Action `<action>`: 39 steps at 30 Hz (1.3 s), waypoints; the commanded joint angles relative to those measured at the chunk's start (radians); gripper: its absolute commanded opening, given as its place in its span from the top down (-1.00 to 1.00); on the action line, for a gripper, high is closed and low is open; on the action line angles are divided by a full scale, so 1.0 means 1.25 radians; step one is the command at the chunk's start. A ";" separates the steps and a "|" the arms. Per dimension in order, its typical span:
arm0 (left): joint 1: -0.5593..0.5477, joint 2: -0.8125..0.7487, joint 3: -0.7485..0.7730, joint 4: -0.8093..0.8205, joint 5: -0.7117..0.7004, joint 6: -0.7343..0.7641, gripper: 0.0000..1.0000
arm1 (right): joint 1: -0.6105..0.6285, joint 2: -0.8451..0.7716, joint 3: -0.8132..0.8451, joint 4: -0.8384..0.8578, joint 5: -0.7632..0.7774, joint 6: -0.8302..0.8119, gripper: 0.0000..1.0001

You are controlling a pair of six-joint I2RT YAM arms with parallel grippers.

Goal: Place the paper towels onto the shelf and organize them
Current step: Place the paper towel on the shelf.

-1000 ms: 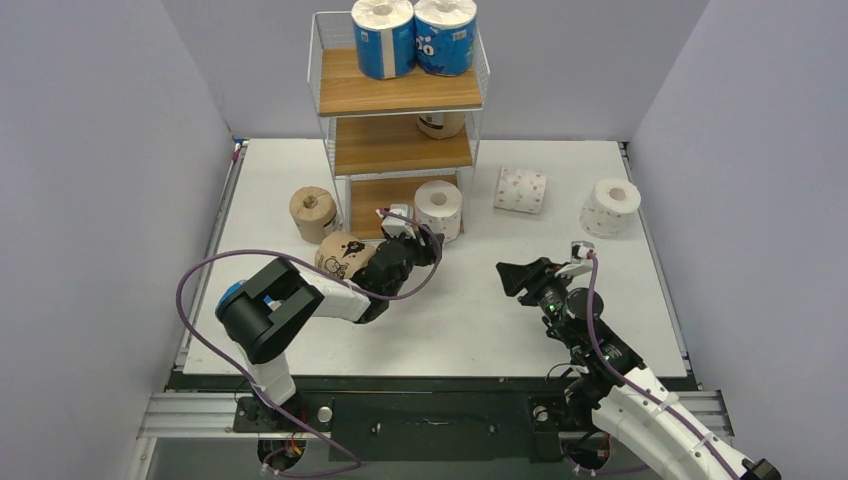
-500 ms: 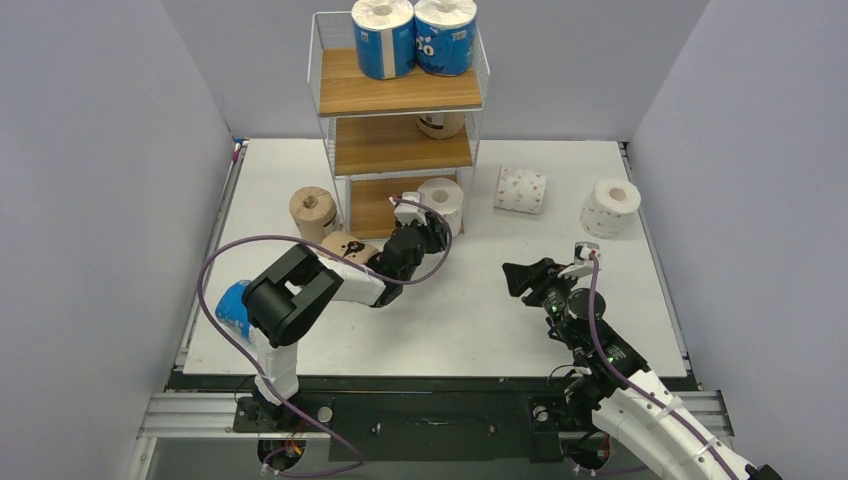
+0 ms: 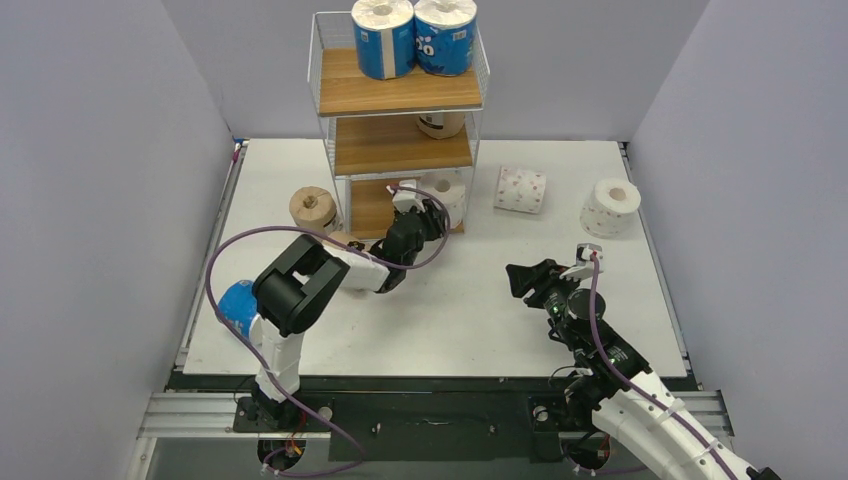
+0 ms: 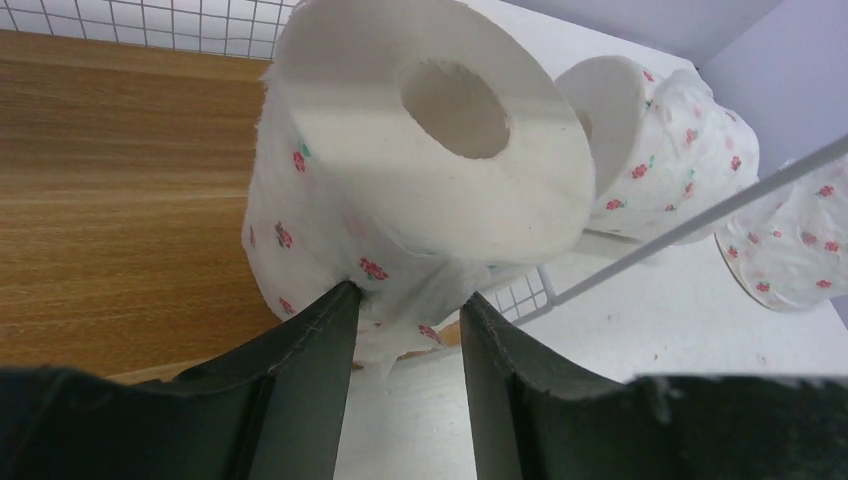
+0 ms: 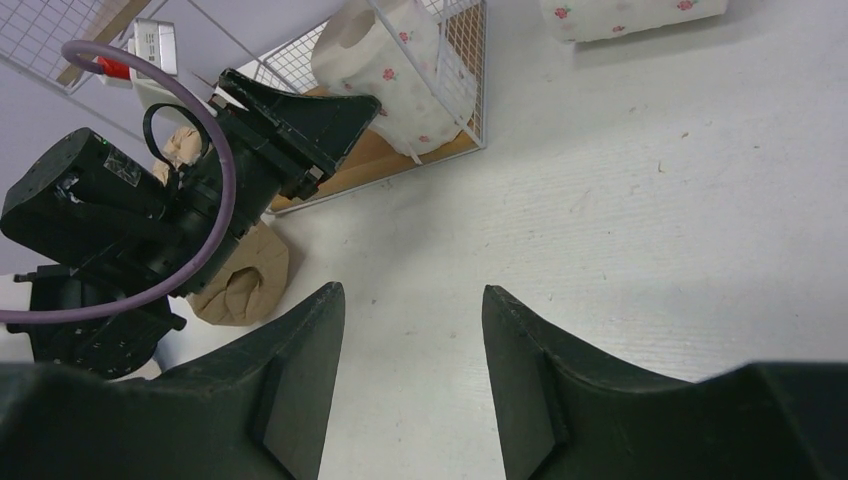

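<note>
My left gripper [image 3: 420, 213] [image 4: 405, 295] reaches into the bottom tier of the shelf [image 3: 400, 95]. Its narrowed jaws pinch the lower wrap of a white flowered paper towel roll [image 3: 446, 192] [image 4: 400, 150], which stands on the bottom board [image 4: 120, 200] at its right end. Two blue rolls [image 3: 412, 38] stand on the top tier. A tan roll [image 3: 441, 124] sits on the middle tier. My right gripper [image 3: 518, 275] [image 5: 412, 295] hovers open over bare table with nothing between its fingers.
On the table, a tan roll [image 3: 312, 210] stands left of the shelf. Another tan roll [image 5: 240, 280] lies under my left arm. A blue roll [image 3: 236, 305] sits by the left arm's elbow. Two white rolls [image 3: 521, 189] [image 3: 610, 207] sit at the right.
My left arm has stretched forward to the white roll in the shelf's bottom tier, and its jaws have narrowed. The right gripper has drifted slightly to the right.
</note>
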 commanded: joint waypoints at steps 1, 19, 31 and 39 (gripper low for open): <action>0.014 0.028 0.050 -0.028 0.016 -0.023 0.20 | -0.006 -0.007 0.034 0.010 0.024 -0.014 0.02; 0.030 0.082 0.147 -0.087 0.034 -0.067 0.09 | -0.008 -0.003 0.036 -0.001 0.032 -0.009 0.02; 0.026 0.012 0.047 -0.002 0.085 -0.082 -0.21 | -0.009 -0.003 0.034 0.001 0.034 -0.007 0.02; -0.010 -0.223 -0.133 0.034 0.099 -0.083 -0.32 | -0.010 0.028 0.016 0.068 0.040 0.014 0.01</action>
